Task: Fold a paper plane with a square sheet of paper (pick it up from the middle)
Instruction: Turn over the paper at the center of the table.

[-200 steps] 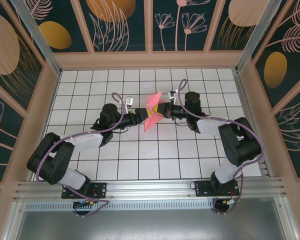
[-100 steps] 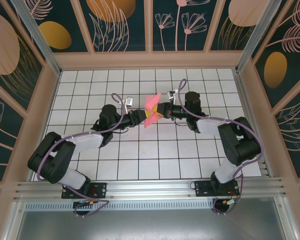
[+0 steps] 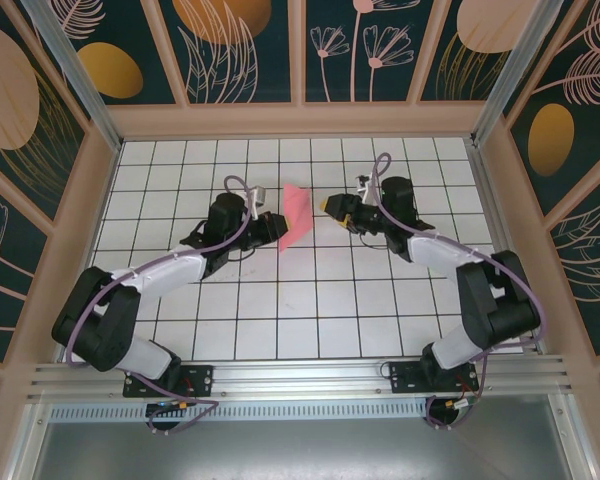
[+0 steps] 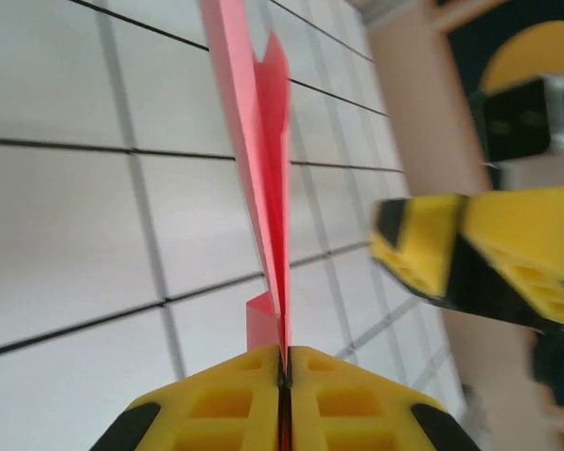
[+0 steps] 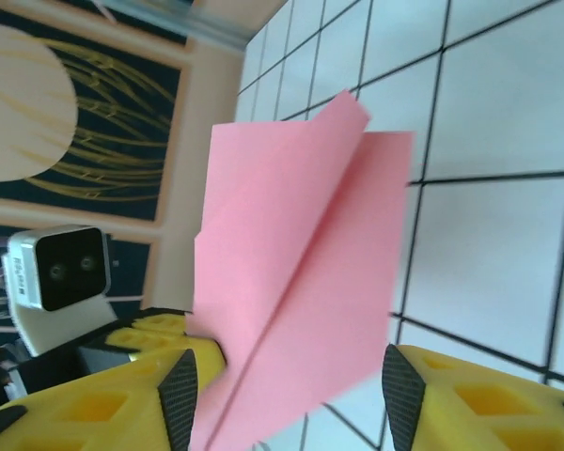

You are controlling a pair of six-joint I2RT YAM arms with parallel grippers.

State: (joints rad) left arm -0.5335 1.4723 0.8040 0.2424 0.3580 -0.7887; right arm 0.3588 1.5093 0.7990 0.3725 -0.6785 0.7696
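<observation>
The thin pink paper sheet (image 3: 297, 212), already creased into a narrow layered wedge, is held on edge above the white gridded table (image 3: 280, 320), toward 12 o'clock of its centre. Its lower fold is pinched by the left gripper (image 4: 282, 362) from 8 o'clock. The right gripper (image 3: 332, 205) is spread, apart at 3 o'clock. A fresh fold is judged next: the free flap should be approached squarely and closed on gently, without tugging.
</observation>
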